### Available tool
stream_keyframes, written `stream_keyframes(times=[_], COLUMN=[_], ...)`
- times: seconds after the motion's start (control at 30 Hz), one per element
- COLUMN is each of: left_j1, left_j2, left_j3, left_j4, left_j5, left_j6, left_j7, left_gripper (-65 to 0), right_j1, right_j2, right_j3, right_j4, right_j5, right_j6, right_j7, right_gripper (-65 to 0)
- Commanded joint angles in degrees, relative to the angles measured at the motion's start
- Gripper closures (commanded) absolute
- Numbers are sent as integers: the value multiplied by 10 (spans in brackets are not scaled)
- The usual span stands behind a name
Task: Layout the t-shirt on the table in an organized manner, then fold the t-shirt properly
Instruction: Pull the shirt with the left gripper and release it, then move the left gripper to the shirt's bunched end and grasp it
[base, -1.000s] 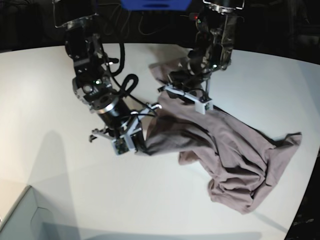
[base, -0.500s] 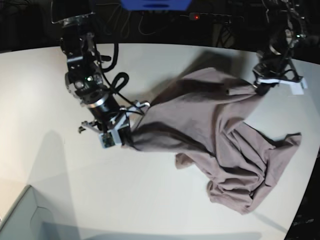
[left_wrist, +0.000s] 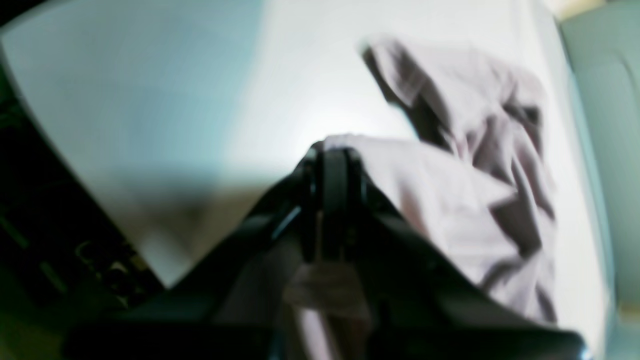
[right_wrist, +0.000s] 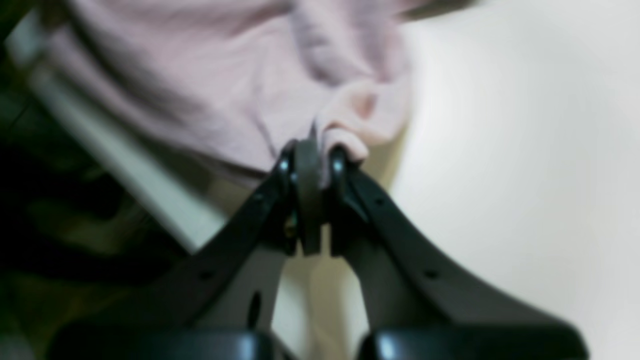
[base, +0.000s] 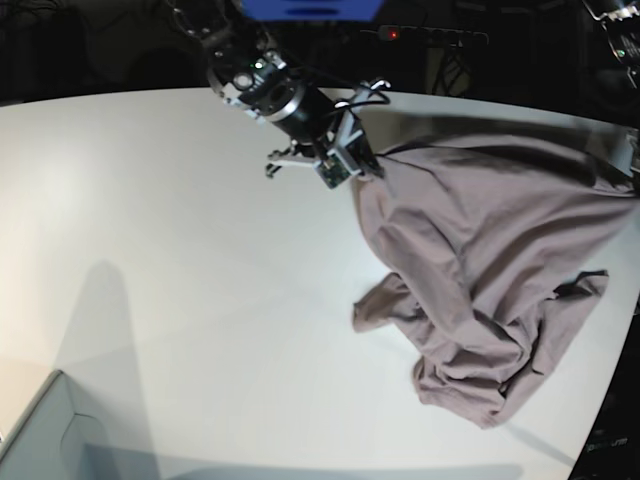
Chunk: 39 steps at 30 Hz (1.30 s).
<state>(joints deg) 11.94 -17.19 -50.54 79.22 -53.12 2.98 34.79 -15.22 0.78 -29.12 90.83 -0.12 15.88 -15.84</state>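
Across the far worktop (base: 150, 200) we spread the t-shirt (base: 470, 250), right claw (right_wrist: 312, 155) and left claw (left_wrist: 332, 155) each clamped on cloth; next, lower it flat.

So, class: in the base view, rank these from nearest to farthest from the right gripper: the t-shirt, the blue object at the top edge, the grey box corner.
1. t-shirt: clamped in the right gripper.
2. blue object: behind, top edge.
3. grey box corner: bottom-left.
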Motion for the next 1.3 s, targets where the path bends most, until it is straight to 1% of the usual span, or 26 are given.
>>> stream_keyframes(times=[0.0, 0.1, 0.13, 0.27, 0.33, 0.4, 0.43, 0.5, 0.57, 0.63, 0.67, 0.7, 0.8, 0.87, 0.9, 0.97, 1.03, 1.13, 1.2, 1.27], left_j1=[-22, -64, -76, -126, -147, -162, -165, -165, -156, -140, -133, -125, -101, -88, -82, -64, -41, -14, -2, 9], left_j2=[-28, -64, -76, -103, -111, -112, -112, -109, -107, -98, -91, -84, -75, -57, -52, -42, -28, 10, 40, 59], left_j3=[-8, -10, -9, -8, -8, -8, -8, -8, -7, -7, -7, -7, -8, -10, -11, -11, -11, -8, 0, 34], left_j4=[4, -8, -8, -8, -8, -8, -8, -8, -8, -8, -8, -8, -7, -1, 6, 28, 60, 114, 136, 150], left_j5=[-9, -9, -8, -8, -7, -7, -7, -7, -7, -11, -10, -11, -13, -13, -13, -13, -13, -9, -8, -8], left_j6=[-4, -4, -4, -2, 0, 0, 0, 0, 0, 0, 0, 0, 0, -3, -3, -3, -3, -3, -3, -3], left_j7=[-14, -14, -14, -14, -14, -14, -14, -14, -13, -13, -13, -12, 16, 37, 42, 46, 46, 47, 47, 47], left_gripper=[-1, -1, -1, -1, -1, -3, -4, -5, -6, -9, -23, -54, -211, -296, -325, -340, -340, -340, -340, -340], right_j1=[4, 4, 4, 2, 1, 1, 1, 1, 5, 19, 30, 42, 82, 119, 138, 179, 226, 298, 338, 370], right_j2=[-14, -22, -22, -19, -1, 9, 9, 22, 23, 23, 22, 22, 22, 13, 4, -11, -24, -52, -64, -76], right_j3=[-8, -24, -27, -30, -30, -27, -26, -12, 6, 27, 34, 38, 39, 38, 39, 39, 39, 39, 39, 39], right_j4=[3, -1, -1, 2, 3, 13, 19, 31, 40, 39, 36, 30, -4, -44, -69, -125, -178, -278, -336, -382], right_j5=[4, 3, 3, 3, 3, 3, 3, 3, 3, 3, 3, 4, 4, 4, 4, 4, 4, 4, 4, 4], right_j6=[3, 3, 4, 4, 4, 4, 4, 3, 3, 3, 3, 3, 3, 3, 3, 3, 3, 3, 3, 2], right_j7=[15, 11, 11, 11, 15, 15, 15, 15, 13, 12, 10, 10, 10, 11, 11, 15, 15, 15, 16, 17], right_gripper=[0, -1, -19, -160, -230, -273, -281, -285, -286, -286, -286, -287, -288, -289, -289, -302, -339, -403, -432, -444])
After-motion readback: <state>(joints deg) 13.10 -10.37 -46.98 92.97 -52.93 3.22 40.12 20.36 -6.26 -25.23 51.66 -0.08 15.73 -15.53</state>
